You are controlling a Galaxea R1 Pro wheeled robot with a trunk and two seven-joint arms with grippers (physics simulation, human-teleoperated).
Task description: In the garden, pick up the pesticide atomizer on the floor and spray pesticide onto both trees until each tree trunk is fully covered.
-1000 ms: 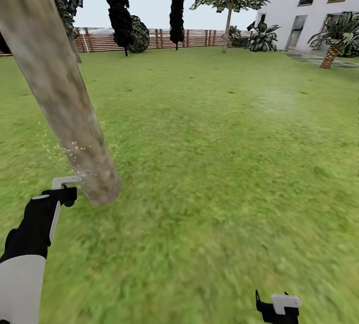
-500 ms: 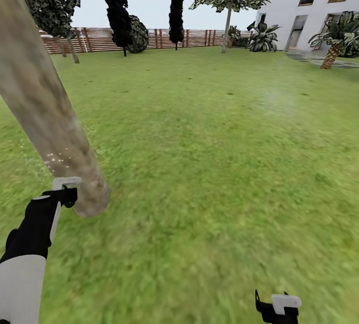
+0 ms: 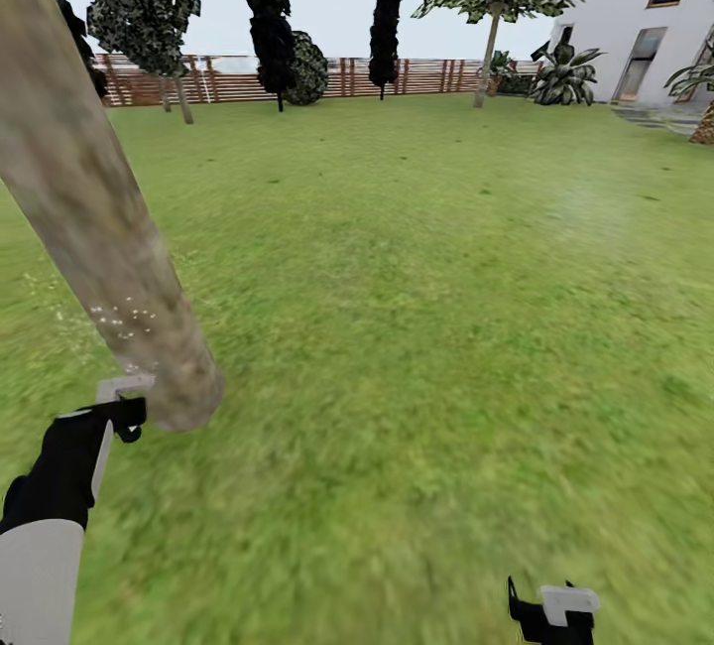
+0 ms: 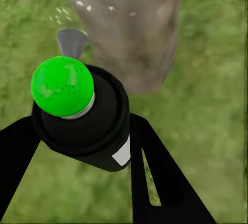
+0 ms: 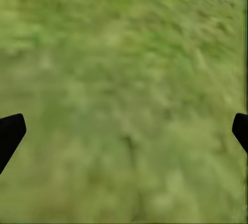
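- Head view had swung, the fence (image 3: 397,75) sliding right; left gripper (image 3: 117,405) stayed clenched on the pesticide atomizer (image 4: 82,113) beside the tree trunk (image 3: 109,238)
- Pesticide (image 3: 124,316) specks sat low on the bark; upper trunk probably needed more; right gripper (image 5: 124,131) was released

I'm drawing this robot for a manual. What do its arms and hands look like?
The left arm has a white forearm shell, then a black wrist section with a pale strip along it. The left hand is black with a light grey tip. The right hand is black with a white block on top. Fingers are flat, black and tapering.
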